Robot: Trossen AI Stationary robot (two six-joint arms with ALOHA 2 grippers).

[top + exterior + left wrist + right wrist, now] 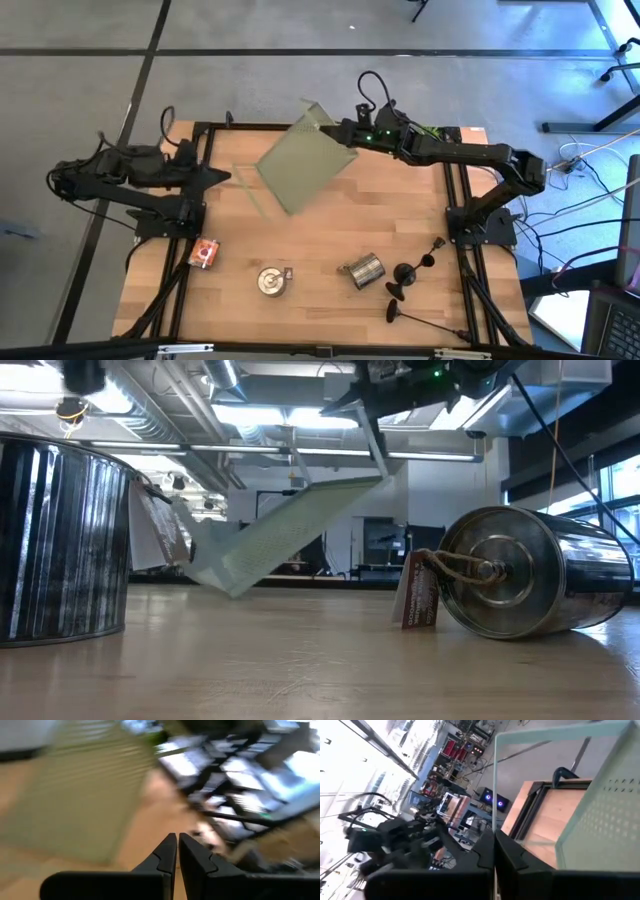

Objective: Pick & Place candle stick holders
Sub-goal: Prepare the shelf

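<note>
I counted three candle stick holders (415, 270) lying at the bench's (330, 240) five o'clock, two tins (365, 270); right gripper (345, 130) jaws clamped a tilted green basket (300, 165), left gripper (225, 177) jaws closed, empty.

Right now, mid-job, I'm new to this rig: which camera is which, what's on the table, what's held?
Two dark robot arms work at a wooden table. One picture looks straight down on it, one sits at table-top height, and one camera rides on each wrist, looking past that arm's fingers. The right gripper is shut on the rim of a pale green perforated tray, holding it tilted with one side raised. The left gripper is shut and empty, near the tray. Toward the front lie an orange tin, two silver tins, and the black candle stick holders, none of them held.
</note>
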